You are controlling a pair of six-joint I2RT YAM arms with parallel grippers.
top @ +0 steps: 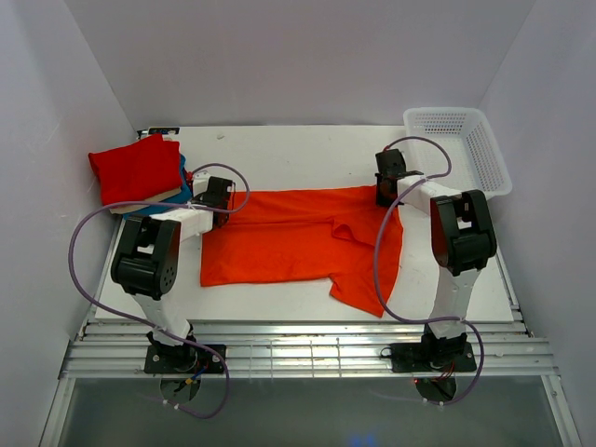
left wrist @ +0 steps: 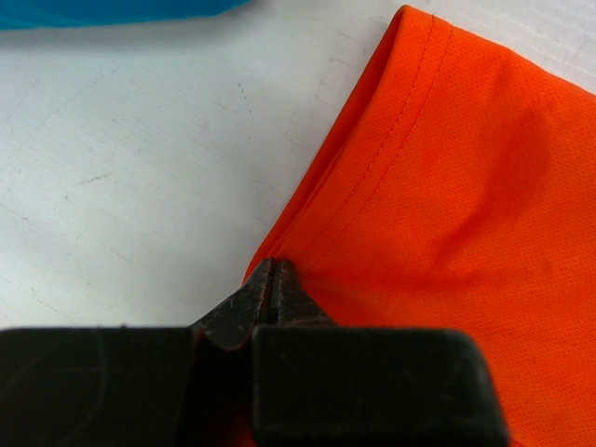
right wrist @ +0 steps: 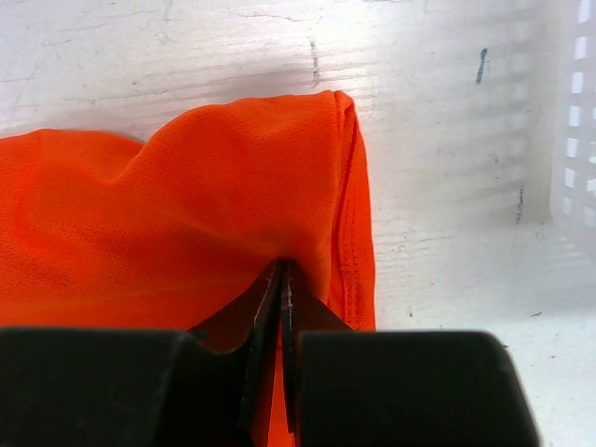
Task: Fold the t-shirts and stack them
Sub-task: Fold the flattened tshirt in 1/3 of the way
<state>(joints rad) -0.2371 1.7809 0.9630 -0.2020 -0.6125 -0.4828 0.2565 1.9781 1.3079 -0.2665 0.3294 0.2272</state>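
Left of the white plastic mesh basket [top: 489, 158], mid-way across the white surface [top: 279, 149]: bright orange short-sleeved cloth t-shirt [top: 298, 237], spread out, one sleeve rumpled. Left fingers [left wrist: 244, 312] pinched shut on the hem corner farthest from the basket. Right fingers [right wrist: 251, 317] clamped on the bunched corner nearest it. Thin mesh knit, so probably light, limp and a bit slippery. Best held through the stitched hems and kept taut. Folded red cloth t-shirt [top: 138, 168] lies well apart from the basket, opposite side.
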